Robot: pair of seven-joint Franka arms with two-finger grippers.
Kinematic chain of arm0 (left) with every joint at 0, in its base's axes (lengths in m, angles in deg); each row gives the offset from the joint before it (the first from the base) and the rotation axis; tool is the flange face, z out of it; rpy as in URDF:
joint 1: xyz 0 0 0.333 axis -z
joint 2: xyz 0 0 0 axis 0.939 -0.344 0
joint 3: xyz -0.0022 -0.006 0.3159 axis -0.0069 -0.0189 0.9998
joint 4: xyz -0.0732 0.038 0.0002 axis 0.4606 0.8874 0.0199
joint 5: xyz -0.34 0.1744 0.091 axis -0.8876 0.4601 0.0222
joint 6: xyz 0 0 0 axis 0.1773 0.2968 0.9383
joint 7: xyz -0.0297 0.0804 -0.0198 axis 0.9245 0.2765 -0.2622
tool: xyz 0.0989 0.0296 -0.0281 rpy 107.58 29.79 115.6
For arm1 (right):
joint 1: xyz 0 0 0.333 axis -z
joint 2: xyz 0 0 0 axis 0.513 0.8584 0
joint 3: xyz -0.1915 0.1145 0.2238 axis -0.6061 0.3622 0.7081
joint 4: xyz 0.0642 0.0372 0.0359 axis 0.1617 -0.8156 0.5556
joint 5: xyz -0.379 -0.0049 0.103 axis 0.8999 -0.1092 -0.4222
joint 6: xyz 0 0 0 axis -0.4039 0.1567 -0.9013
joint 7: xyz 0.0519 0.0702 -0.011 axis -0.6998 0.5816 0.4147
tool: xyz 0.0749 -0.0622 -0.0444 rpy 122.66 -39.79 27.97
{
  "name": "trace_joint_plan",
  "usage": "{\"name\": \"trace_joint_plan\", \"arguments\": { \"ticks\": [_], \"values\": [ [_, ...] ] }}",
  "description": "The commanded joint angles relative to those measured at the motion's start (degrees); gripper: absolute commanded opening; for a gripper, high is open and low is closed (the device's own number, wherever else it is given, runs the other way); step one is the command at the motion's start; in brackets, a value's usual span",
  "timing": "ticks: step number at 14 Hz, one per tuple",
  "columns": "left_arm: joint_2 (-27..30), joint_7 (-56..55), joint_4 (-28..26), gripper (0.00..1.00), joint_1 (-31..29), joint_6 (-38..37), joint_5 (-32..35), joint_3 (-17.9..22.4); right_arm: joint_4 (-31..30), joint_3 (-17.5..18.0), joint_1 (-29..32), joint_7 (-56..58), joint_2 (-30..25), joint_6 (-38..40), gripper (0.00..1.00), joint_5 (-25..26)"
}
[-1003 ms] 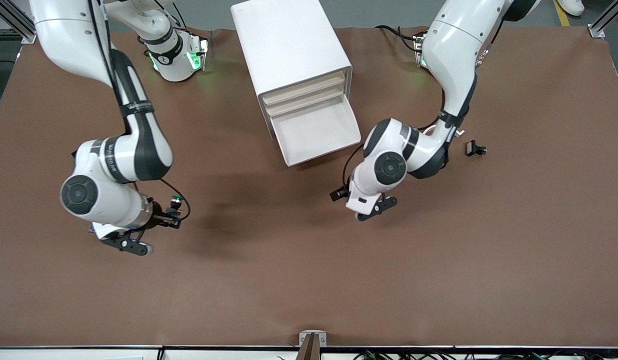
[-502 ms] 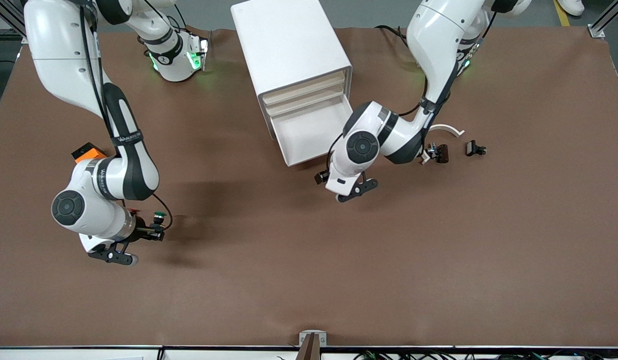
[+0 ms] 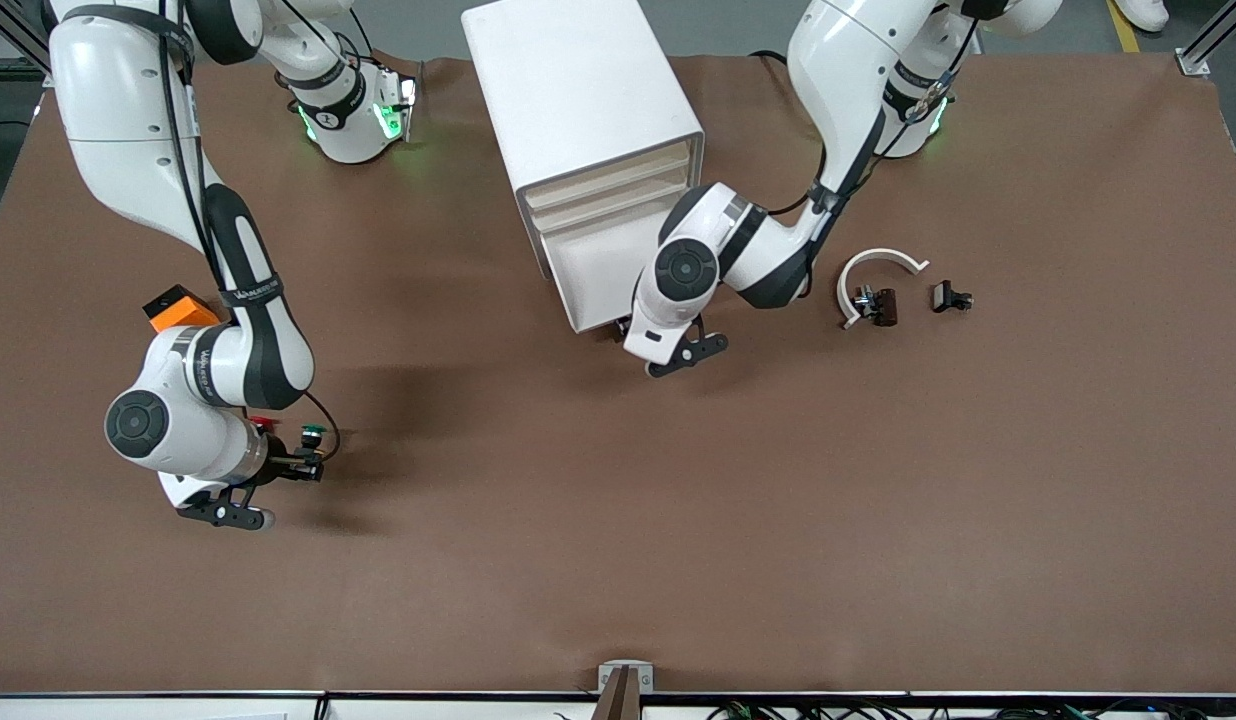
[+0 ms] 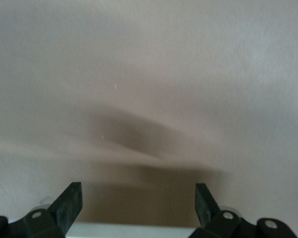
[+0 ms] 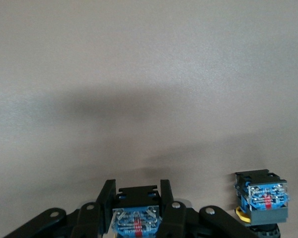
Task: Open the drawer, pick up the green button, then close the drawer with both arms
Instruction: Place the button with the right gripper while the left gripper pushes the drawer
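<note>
The white cabinet [image 3: 578,90] stands at the middle back, and its bottom drawer [image 3: 618,265] is pulled out and looks empty. My left gripper [image 3: 623,328] is open at the drawer's front edge; in the left wrist view the gripper [image 4: 138,193] spans a white edge [image 4: 139,230]. My right gripper [image 3: 311,462] is low over the table toward the right arm's end, shut on the green-capped button [image 3: 313,433]. In the right wrist view the gripper [image 5: 136,191] clamps the button's black body, with its bluish base [image 5: 136,220] showing.
A second button with a yellow part [image 5: 260,198] stands close beside my right gripper. A red cap [image 3: 263,422] and an orange block [image 3: 178,308] lie by the right arm. A white curved piece [image 3: 873,262], a dark part [image 3: 883,305] and a black clip [image 3: 950,296] lie toward the left arm's end.
My left gripper has moved from the open table to the drawer's front edge, uncovering the white curved piece. My right gripper has carried the button toward the right arm's end.
</note>
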Motion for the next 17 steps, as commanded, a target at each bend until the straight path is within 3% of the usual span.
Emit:
{"name": "trace_joint_plan", "arguments": {
  "ticks": [1, 4, 11, 12, 13, 14, 17],
  "values": [
    [1.9, -2.7, -1.8, 1.00, 1.4, -0.6, 1.3, -0.3, -1.0, 1.3, 1.6, 1.2, 0.1, -0.7, 0.00, -0.6],
    [1.9, -4.5, -2.8, 1.00, 1.6, -0.6, 1.2, -2.5, -4.0, 1.3, 1.5, 1.2, 0.0, -4.6, 0.00, -0.6],
    [2.0, -7.8, -3.6, 1.00, 1.6, -0.6, 0.0, -6.4, -5.0, 1.3, 1.5, 1.1, 0.1, -5.1, 0.00, -0.6],
    [2.1, -8.4, -3.6, 1.00, 1.5, -0.6, -1.0, -7.0, -4.9, 1.3, 1.6, 1.0, 0.0, -5.0, 0.07, -0.7],
    [2.1, -8.4, -3.6, 1.00, 1.4, -0.7, -1.9, -7.2, -4.9, 1.3, 1.6, 1.1, 0.0, -5.1, 0.67, -0.7],
    [2.0, -8.4, -3.6, 1.00, 1.4, -0.6, -3.2, -7.2, -4.8, 1.3, 1.6, 0.9, 0.0, -5.1, 1.00, -0.7],
    [1.6, -8.5, -3.6, 1.00, 1.3, -0.6, -5.9, -7.2, -3.9, 1.2, 1.2, 0.6, -0.5, -4.3, 1.00, -0.7]
  ]
}}
